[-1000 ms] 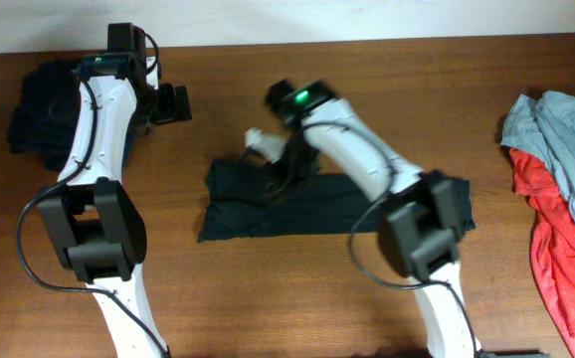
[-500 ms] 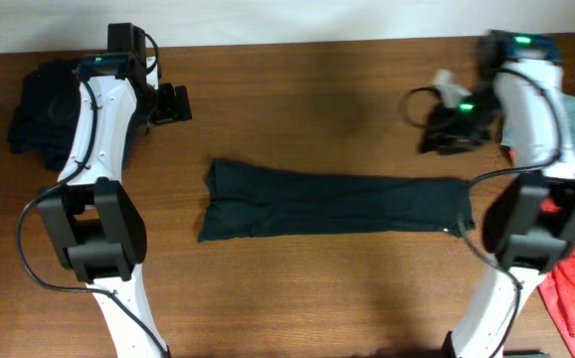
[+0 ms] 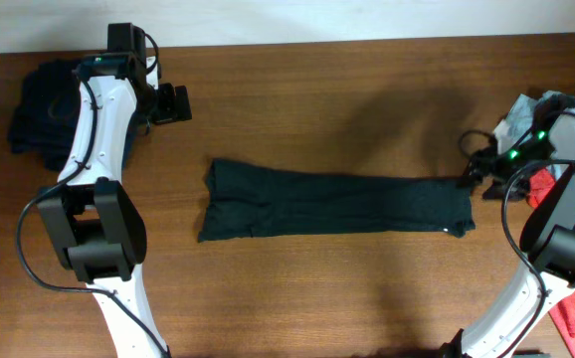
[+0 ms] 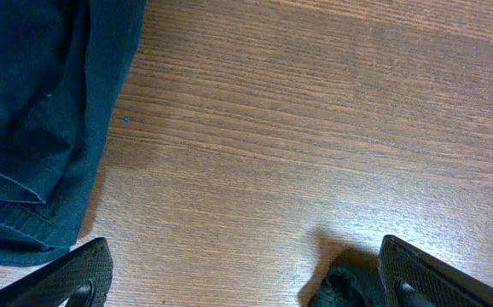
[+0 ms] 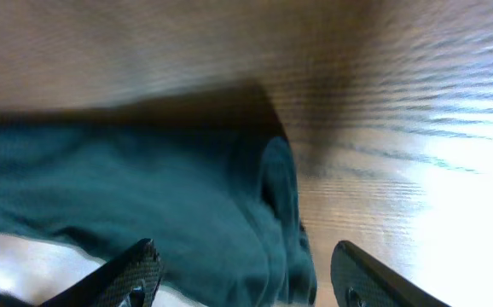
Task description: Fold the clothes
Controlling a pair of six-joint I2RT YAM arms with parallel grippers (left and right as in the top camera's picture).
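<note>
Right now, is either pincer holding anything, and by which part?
Nothing is held: left pincer is open over the table; right pincer is open above the right end of the dark garment, not gripping it.

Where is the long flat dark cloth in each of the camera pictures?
Overhead: the long flat dark cloth lies stretched across the middle.
Left wrist: cannot tell; only a small dark scrap at the bottom edge might be its corner.
Right wrist: the cloth, blurred, fills the lower left.
Shared landmark: the brown wooden table under everything.
</note>
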